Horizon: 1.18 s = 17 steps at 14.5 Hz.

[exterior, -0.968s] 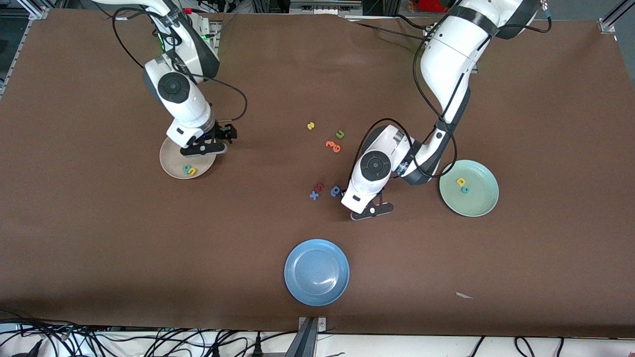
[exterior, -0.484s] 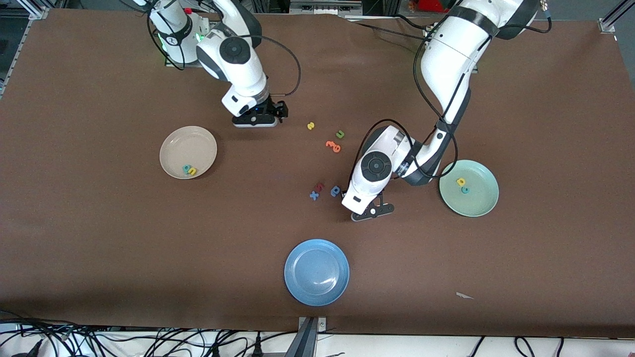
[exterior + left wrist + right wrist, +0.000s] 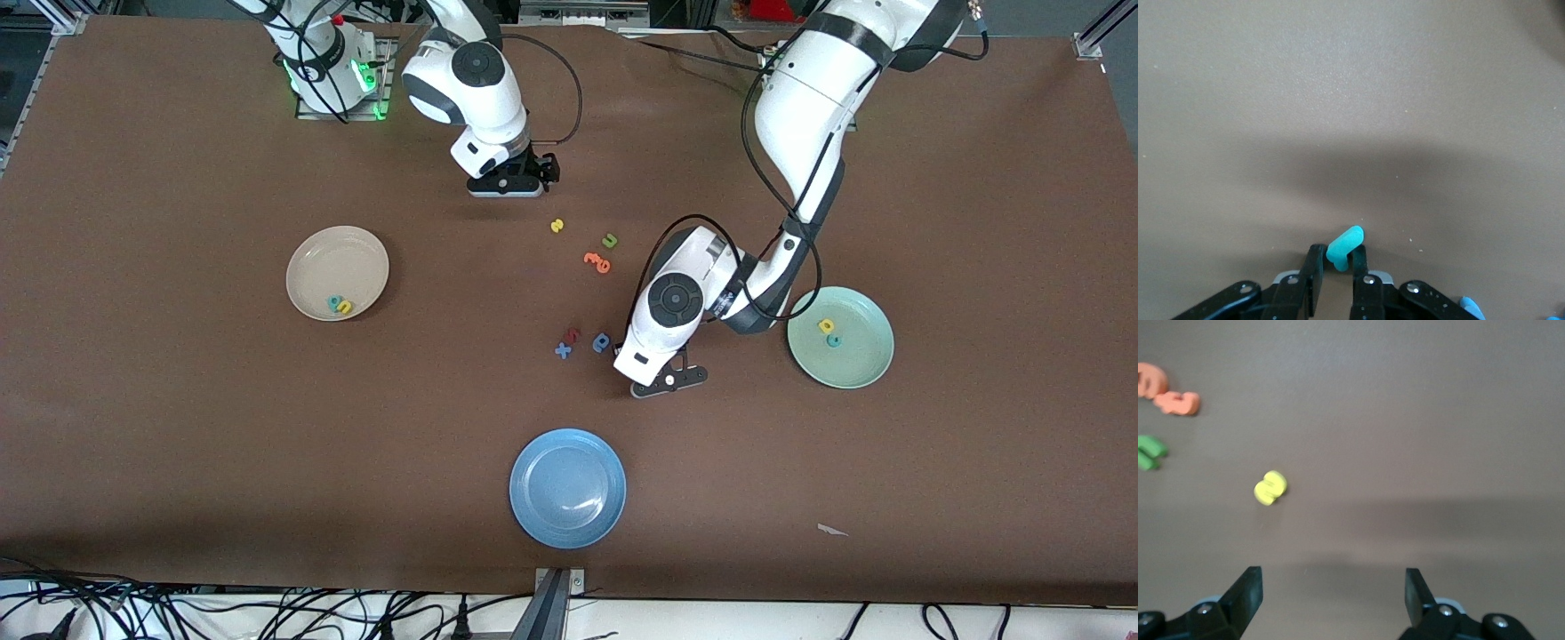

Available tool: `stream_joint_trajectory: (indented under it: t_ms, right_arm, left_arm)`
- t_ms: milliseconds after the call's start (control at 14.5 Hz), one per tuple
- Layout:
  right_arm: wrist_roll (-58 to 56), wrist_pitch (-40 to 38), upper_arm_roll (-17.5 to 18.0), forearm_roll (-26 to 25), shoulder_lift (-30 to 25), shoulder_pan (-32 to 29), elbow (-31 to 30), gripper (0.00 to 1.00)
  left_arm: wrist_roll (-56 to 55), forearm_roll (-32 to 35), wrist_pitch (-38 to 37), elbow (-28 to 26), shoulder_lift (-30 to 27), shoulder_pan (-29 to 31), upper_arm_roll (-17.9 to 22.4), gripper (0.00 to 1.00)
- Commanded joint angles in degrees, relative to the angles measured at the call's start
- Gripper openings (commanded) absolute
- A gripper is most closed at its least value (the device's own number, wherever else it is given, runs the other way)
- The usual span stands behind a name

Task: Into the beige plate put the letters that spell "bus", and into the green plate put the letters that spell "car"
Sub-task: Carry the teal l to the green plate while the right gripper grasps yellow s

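My left gripper is down at the table beside the blue letters, shut on a teal hooked letter that pokes out between its fingertips; the front view hides this letter. My right gripper hangs open and holds nothing, over the table close to a small yellow s-curl. The beige plate holds a teal letter and a yellow one. In the green plate lie a yellow letter and a teal one.
Orange letters and a green u lie near the yellow s-curl. Two blue letters and a red one lie by my left gripper. A blue plate stands nearest the front camera.
My right arm has swung from over the beige plate to a spot near the yellow s-curl. My left gripper's fingers have closed in on the teal hooked letter.
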Motion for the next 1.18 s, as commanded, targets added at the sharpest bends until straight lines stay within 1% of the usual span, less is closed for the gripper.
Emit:
stream_joint_trajectory:
  t_ms: [0, 69, 138, 484, 622, 760, 899, 968, 1106]
  right_arm:
    - [10.4, 0.9, -5.3, -11.4, 8.8, 5.7, 6.3, 0.95]
    - [12.5, 0.8, -6.4, -13.9, 9.9, 6.5, 7.5, 0.95]
    - [13.2, 0.8, -6.8, -14.5, 10.4, 7.3, 8.2, 0.95]
    - [15.3, 0.5, -7.0, -14.2, 10.4, 8.2, 11.2, 0.95]
    - [15.5, 0.5, -7.0, -14.1, 11.3, 9.6, 12.4, 0.95]
    - [15.9, 0.5, -7.2, -14.4, 12.3, 9.9, 12.7, 0.95]
    - [16.0, 0.5, -7.5, -14.8, 13.1, 10.4, 12.9, 0.94]
    - [16.0, 0.5, -8.2, -14.9, 13.4, 10.9, 12.9, 0.92]
    - [16.0, 0.5, -8.8, -15.6, 13.7, 11.4, 13.3, 0.88]
  left_arm:
    - [-0.6, 1.3, -1.3, 1.9, 0.8, -0.1, 0.0, 0.21]
    - [-0.6, 1.4, -1.3, 1.9, 0.8, -0.1, 0.0, 0.2]
    - [-0.6, 1.4, -1.3, 1.9, 0.8, -0.1, 0.1, 0.18]
    - [-0.6, 1.5, -1.3, 1.9, 0.8, -0.1, 0.0, 0.12]
    - [-0.6, 1.5, -1.3, 1.9, 0.8, -0.1, 0.0, 0.11]
    - [-0.4, 1.5, -1.3, 1.9, 0.8, -0.1, 0.0, 0.06]
    - [-0.4, 1.5, -1.3, 1.9, 0.7, -0.1, 0.1, 0.04]
    - [-0.4, 1.5, -1.3, 1.9, 0.6, -0.1, 0.1, 0.01]
    - [-0.3, 1.5, -1.3, 1.9, 0.3, -0.1, 0.0, 0.01]
